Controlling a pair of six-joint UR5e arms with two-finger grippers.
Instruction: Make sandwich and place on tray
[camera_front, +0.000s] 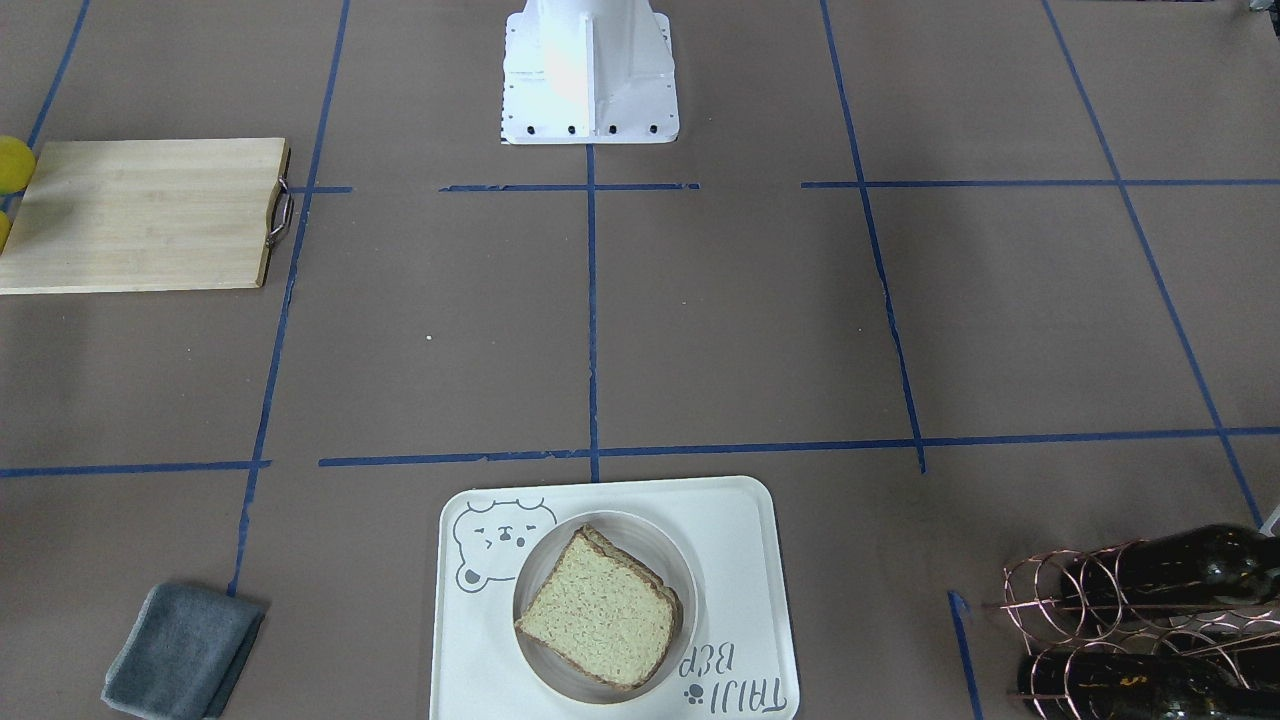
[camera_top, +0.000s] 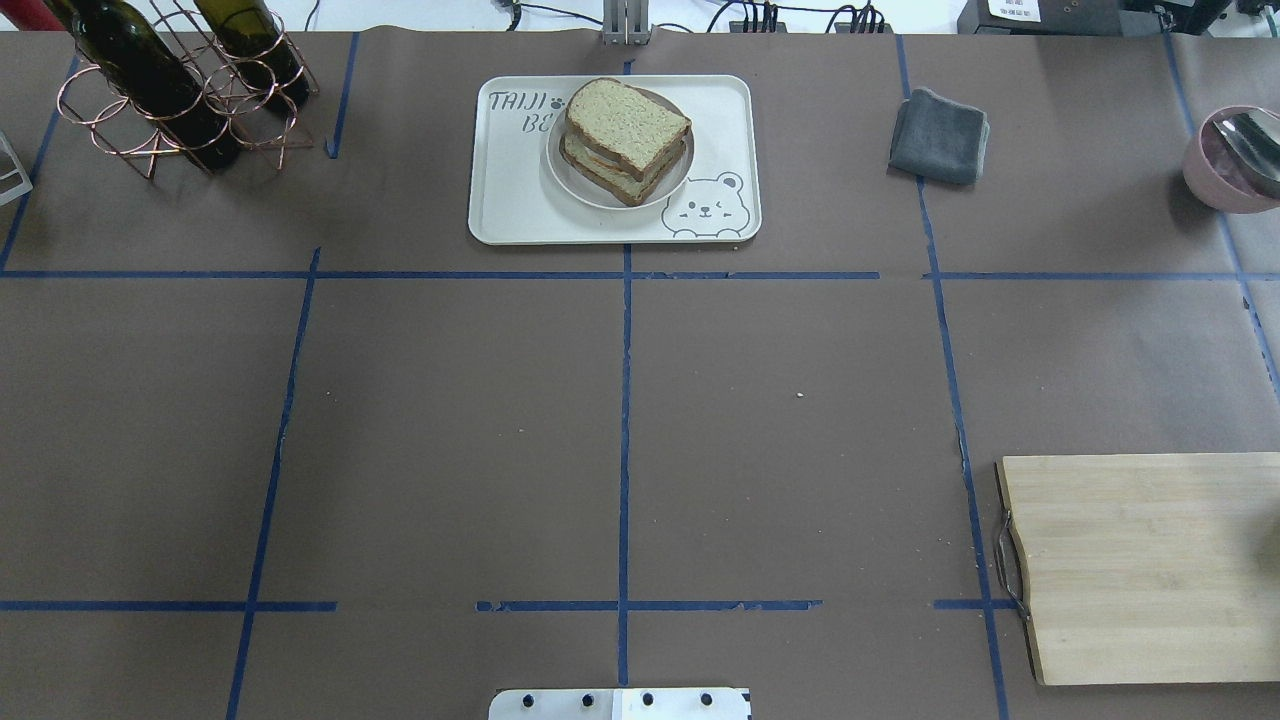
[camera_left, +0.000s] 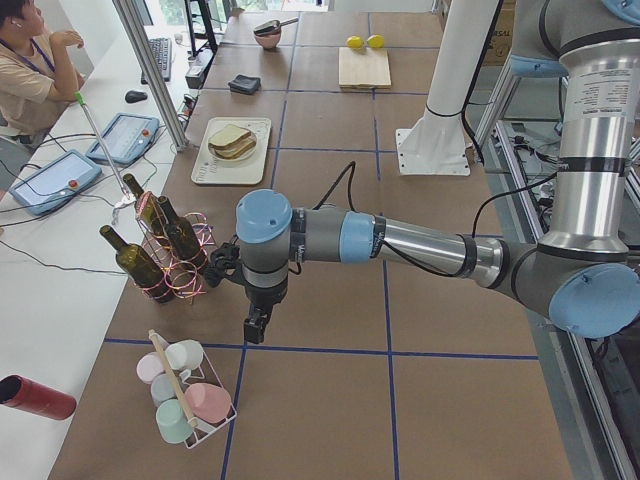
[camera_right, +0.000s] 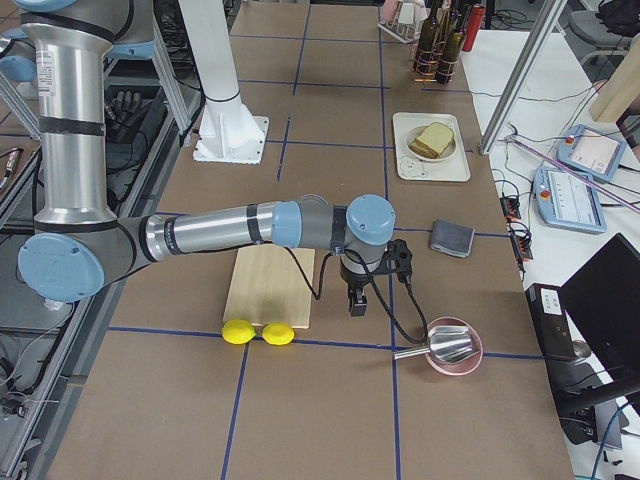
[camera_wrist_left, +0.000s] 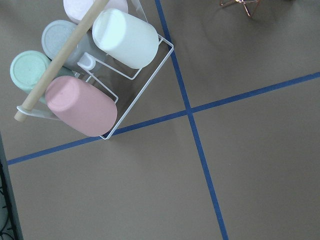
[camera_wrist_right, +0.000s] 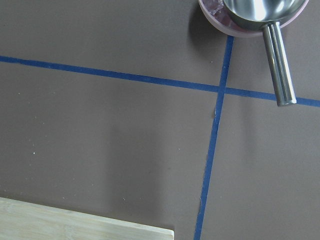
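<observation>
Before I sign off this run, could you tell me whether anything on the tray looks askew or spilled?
Only slightly: the sandwich has its top slice skewed over the lower one, whose crust peeks out. It rests on the plate, inside the tray; nothing spilled.

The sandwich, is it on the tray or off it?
On it. The sandwich sits on a small plate that rests inside the tray.

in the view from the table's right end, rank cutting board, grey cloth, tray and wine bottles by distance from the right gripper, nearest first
From the right gripper:
1. cutting board, right beside it, toward the robot's side.
2. grey cloth, a little further along the table, toward the operators' side.
3. tray, mid-table, beyond the cloth.
4. wine bottles, at the far end.
</observation>
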